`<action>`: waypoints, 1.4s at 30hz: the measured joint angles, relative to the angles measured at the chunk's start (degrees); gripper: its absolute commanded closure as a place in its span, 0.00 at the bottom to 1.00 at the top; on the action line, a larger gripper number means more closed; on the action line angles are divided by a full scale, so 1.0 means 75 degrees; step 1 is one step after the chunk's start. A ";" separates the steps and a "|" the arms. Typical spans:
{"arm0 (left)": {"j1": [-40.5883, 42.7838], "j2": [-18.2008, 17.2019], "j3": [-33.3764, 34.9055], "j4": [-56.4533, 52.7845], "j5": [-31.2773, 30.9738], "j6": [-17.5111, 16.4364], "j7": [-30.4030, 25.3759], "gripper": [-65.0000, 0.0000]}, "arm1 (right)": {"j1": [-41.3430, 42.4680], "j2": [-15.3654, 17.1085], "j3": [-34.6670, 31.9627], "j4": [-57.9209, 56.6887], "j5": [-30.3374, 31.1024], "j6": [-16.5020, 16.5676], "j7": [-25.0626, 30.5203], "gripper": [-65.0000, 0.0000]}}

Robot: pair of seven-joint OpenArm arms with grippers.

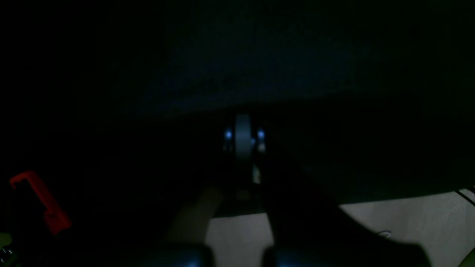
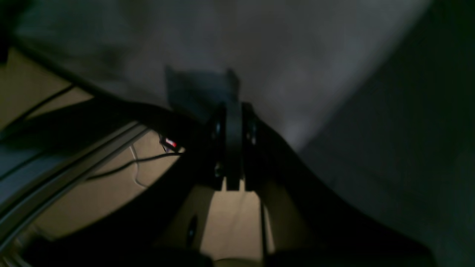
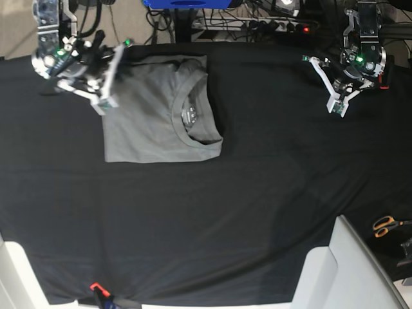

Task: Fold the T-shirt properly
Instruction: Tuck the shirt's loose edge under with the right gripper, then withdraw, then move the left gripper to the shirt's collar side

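Note:
The grey T-shirt [image 3: 148, 129] lies folded into a rectangle on the black cloth [image 3: 257, 193] at the back left, with its collar [image 3: 188, 109] facing up near its right edge. My right gripper [image 3: 103, 105] hovers shut at the shirt's left edge. In the right wrist view its fingers [image 2: 233, 144] are pressed together above the grey T-shirt [image 2: 282, 48], casting a shadow on it, with nothing between them. My left gripper [image 3: 336, 109] is shut over bare black cloth at the back right, far from the shirt. In the dark left wrist view its fingers [image 1: 243, 135] are closed.
Orange-handled scissors [image 3: 386, 225] lie off the cloth at the right. A white slanted panel [image 3: 341, 270] stands at the front right corner. A red clamp [image 3: 95, 286] grips the cloth's front edge. Cables and a power strip [image 3: 283, 26] run along the back.

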 measured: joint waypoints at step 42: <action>0.0714 0.1072 0.0414 0.2066 -0.0428 -0.2072 0.0291 1.00 | 0.0886 0.0766 0.3101 -0.1157 0.1932 0.1387 0.0437 0.21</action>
